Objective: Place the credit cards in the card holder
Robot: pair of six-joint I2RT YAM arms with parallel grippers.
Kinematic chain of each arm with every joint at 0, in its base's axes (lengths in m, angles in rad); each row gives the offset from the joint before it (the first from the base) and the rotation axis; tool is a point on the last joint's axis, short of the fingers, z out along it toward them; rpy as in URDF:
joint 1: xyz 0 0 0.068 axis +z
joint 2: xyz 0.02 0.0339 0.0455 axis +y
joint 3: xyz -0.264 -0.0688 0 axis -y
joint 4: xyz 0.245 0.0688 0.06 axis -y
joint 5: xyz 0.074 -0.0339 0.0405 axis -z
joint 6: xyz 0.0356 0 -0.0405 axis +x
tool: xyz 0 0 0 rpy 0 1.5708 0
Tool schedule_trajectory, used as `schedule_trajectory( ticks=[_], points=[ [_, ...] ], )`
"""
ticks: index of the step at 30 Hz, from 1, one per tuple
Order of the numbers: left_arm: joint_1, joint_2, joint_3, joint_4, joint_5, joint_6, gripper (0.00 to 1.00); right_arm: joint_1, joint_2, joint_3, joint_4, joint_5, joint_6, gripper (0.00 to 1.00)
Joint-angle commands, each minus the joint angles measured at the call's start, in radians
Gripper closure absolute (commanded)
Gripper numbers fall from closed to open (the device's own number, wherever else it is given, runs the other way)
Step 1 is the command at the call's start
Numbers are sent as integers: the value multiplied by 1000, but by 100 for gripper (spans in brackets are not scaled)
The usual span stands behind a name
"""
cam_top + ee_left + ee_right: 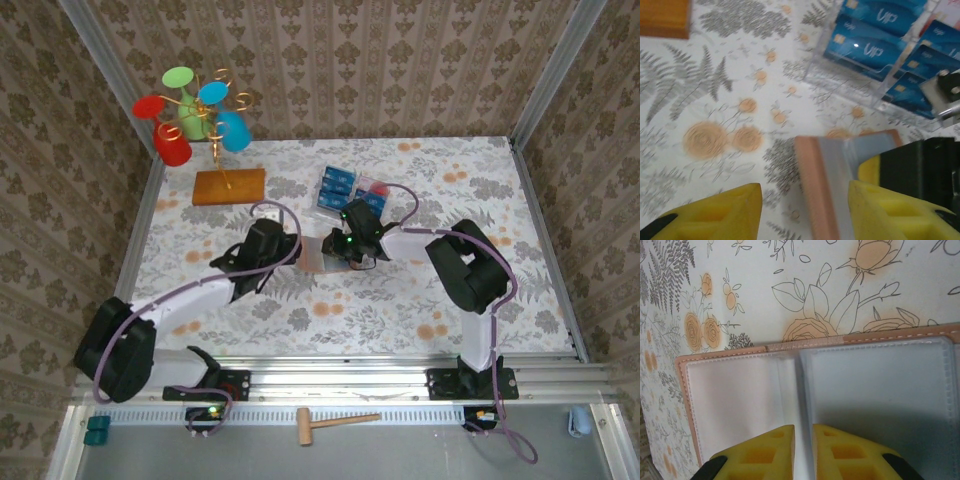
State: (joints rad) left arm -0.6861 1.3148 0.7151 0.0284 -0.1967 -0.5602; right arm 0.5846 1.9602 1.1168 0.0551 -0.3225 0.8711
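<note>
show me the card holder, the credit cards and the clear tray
card holder [880,400], right wrist view, right inner page
credit cards [865,50], left wrist view, face of a blue card
clear tray [840,82], left wrist view, near wall

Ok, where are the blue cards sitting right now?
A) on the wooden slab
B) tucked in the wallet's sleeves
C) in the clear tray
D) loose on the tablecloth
C: the blue cards lie in the compartments of the clear tray, while the sleeves of the open wallet that can be seen are bare.
</note>
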Motion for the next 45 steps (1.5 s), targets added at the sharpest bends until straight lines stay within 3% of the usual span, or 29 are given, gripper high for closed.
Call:
schedule_trajectory(
  ticks=[1,9,22,29,34,39,42,44,45],
  points=[
    [6,74,64,-54,65,47,48,7,23,-15,6,2,15,83],
    [4,256,133,-66,115,13,46,9,22,-21,11,-3,19,81],
    [10,315,100,-162,34,-23,47,4,-25,-26,-12,-3,-1,77],
    [8,314,80,-118,61,-25,48,-47,-146,95,-186,0,-109,70],
    [6,309,83,-112,71,-23,48,-108,-212,246,-384,78,-225,57],
    [3,304,81,-104,82,-22,49,-178,-190,384,-550,240,-309,39],
    [2,295,87,-108,85,-18,49,-216,-128,473,-627,301,-360,19],
    [0,291,91,-111,86,-17,49,-229,-79,537,-668,334,-393,16],
    [1,288,94,-114,86,-17,49,-233,-53,568,-686,358,-411,6]
  ],
)
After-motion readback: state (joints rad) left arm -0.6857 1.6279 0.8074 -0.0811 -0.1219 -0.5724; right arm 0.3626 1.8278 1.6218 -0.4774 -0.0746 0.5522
